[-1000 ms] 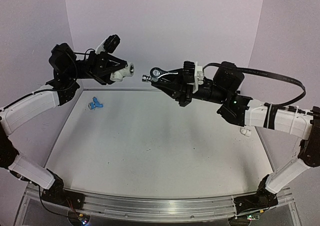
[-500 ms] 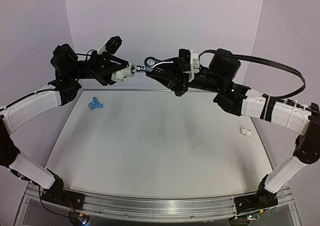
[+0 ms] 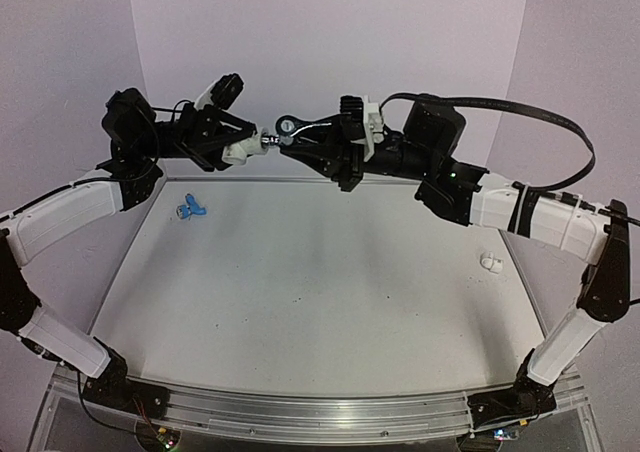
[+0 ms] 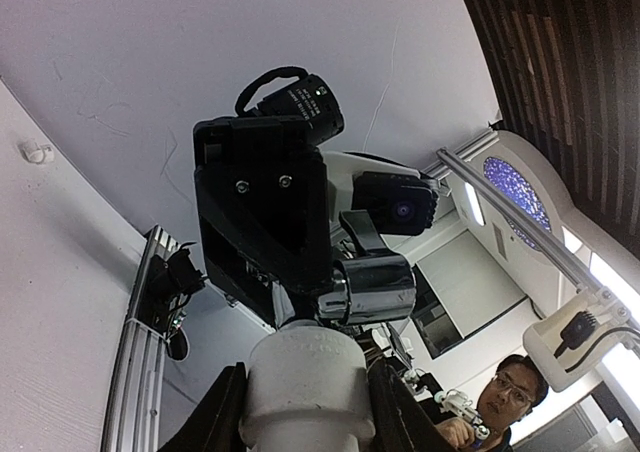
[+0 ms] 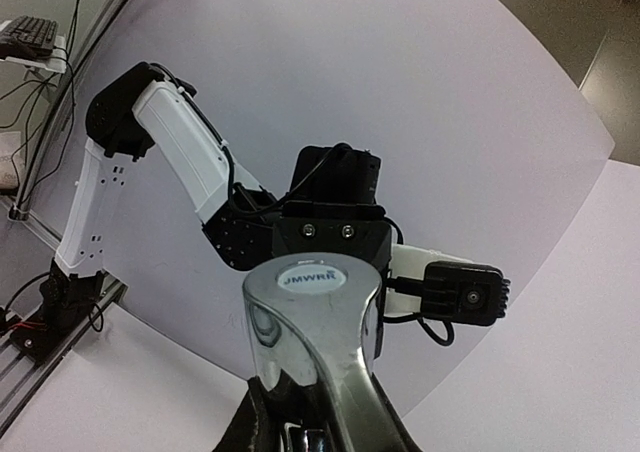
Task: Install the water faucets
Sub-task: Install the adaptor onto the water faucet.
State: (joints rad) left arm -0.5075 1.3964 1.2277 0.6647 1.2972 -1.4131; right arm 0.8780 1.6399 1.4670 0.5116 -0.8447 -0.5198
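Top view: the silver faucet (image 3: 291,129) was held in the air above the far edge of the table (image 3: 320,312), in the upper middle of the frame. Its long axis lay roughly level, running left to right. The threaded end pointed left and met the mouth of the white fitting (image 3: 240,150); the lever handle rose at the top.

The right gripper (image 3: 312,142) was closed on the silver faucet's body. The left gripper (image 3: 236,148) was clamped on the white fitting, whose open end faced right.

Left wrist view: the white fitting (image 4: 308,384) sat between the two fingers (image 4: 226,418) at the bottom centre, with the chrome faucet (image 4: 372,288) directly beyond it and touching it.

Right wrist view: the faucet handle (image 5: 314,344) filled the lower centre. It hid most of the right gripper's own fingers, and the left gripper (image 5: 330,234) faced it from behind.

The blue faucet (image 3: 190,209) lay on the table at the upper left, near the left edge and well apart from both grippers. A second white fitting (image 3: 490,263) lay near the right edge. The wide middle of the table lay below the joined parts, with the back wall close behind them.
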